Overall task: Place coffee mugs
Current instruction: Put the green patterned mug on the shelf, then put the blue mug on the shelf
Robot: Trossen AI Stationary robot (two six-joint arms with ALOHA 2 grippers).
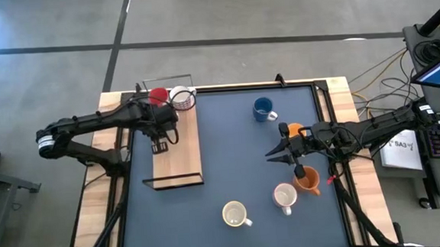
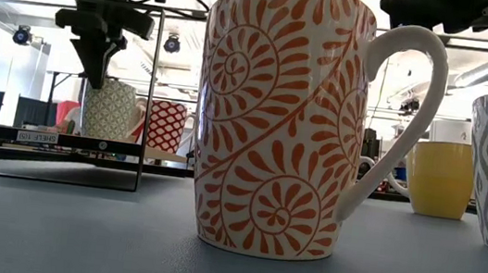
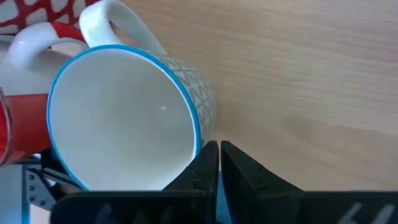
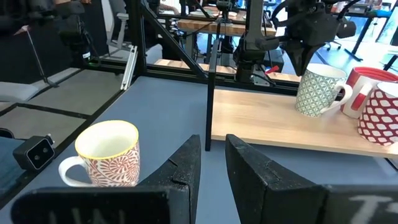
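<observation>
The blue-matted worktop (image 1: 222, 162) carries a wooden board (image 1: 177, 145) under the left gripper (image 1: 160, 148). Around the right gripper (image 1: 282, 156) stand five coffee mugs (image 1: 286, 196); three more sit on the board.

A small printed label on the rack frame; printed lettering on a white item beside the table

Glazed mugs, matt mat, bare wood

Glossy ceramic coffee mugs (image 2: 278, 122); smooth matt blue-grey tabletop (image 1: 229, 153); pale wooden board (image 1: 177, 149), seemingly unvarnished.
</observation>
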